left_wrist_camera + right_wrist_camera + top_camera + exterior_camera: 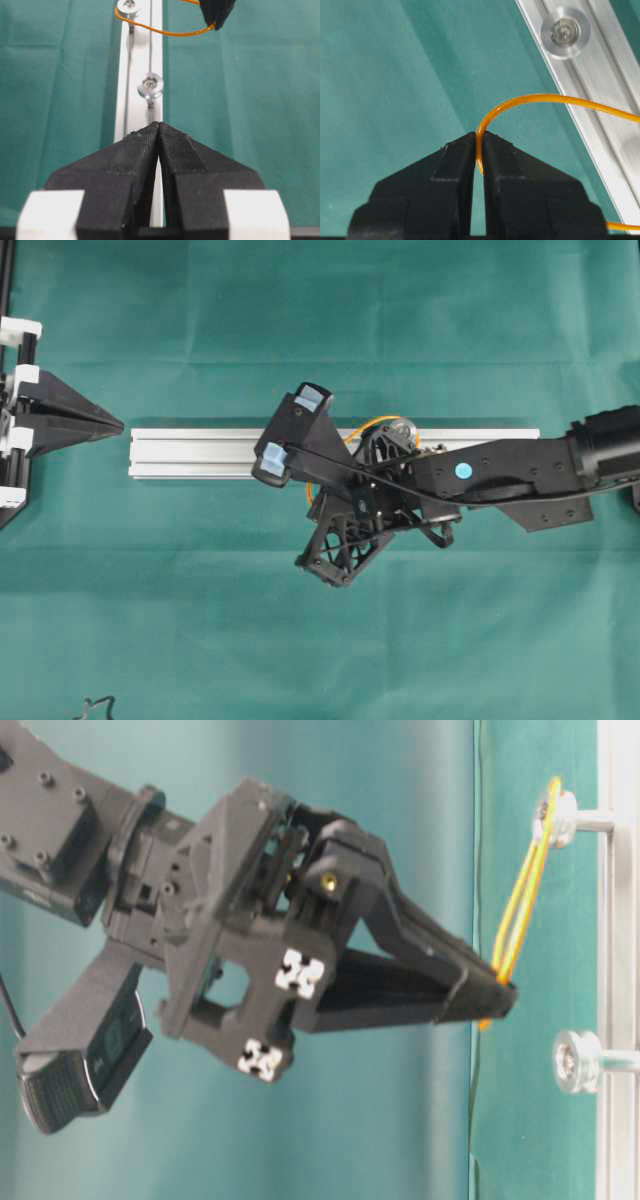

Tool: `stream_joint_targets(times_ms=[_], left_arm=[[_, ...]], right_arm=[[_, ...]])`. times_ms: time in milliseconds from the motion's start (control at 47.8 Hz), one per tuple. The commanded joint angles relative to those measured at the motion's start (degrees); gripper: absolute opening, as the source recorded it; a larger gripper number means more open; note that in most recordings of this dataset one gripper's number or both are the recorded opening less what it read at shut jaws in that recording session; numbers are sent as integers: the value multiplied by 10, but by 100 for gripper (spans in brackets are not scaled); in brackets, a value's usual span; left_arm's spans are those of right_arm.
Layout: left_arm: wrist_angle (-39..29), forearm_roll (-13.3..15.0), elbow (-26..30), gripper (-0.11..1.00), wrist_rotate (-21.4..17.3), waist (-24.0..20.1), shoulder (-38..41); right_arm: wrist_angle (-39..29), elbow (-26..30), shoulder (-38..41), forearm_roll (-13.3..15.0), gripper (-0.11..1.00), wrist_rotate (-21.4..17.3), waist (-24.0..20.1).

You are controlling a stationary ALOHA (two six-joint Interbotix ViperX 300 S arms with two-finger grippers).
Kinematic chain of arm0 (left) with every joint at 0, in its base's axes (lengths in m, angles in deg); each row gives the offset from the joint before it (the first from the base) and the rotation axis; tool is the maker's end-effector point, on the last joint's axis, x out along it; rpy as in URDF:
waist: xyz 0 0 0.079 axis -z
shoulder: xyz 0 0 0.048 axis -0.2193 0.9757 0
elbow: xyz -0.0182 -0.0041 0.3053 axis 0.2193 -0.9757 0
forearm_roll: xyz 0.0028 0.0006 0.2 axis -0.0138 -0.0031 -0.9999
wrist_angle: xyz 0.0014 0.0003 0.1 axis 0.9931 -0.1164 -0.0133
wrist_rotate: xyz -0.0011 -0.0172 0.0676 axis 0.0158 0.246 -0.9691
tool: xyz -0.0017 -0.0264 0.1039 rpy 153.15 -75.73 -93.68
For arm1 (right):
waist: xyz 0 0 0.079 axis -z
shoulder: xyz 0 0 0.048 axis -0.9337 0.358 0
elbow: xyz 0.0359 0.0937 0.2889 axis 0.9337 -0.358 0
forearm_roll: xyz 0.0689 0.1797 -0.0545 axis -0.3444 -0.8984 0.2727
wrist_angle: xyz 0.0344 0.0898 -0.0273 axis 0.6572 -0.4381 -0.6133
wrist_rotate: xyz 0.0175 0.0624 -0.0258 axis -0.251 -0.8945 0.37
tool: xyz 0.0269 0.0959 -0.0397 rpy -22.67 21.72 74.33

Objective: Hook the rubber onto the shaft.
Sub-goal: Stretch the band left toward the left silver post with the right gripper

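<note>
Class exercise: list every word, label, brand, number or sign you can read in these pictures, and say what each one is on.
No words, brand names or numbers can be read in any view.
Blue dot, no text: on the right arm.
Two black-and-white patterned squares, no letters: on the right claw's housing.
Dark panel on the wrist camera: too blurred to read.

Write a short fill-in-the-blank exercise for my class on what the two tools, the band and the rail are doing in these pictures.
1. The right tool is shut on the ____ rubber.
2. The rubber's far end loops round a shaft standing on the silver ____.
3. The left tool is shut and holds ____.
4. The second shaft carries ____ band.

Missing words: orange; rail; nothing; no
</note>
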Motion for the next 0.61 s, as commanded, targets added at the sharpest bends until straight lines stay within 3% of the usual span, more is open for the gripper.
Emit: stream_joint_targets(times_ms=[0, 586], left_arm=[[3, -1, 18, 0, 0, 2, 4], [4, -1, 18, 0, 0, 1, 4]], right_arm=[[8, 19, -7, 2, 7, -1, 3], [23, 47, 20, 11, 7, 0, 25]])
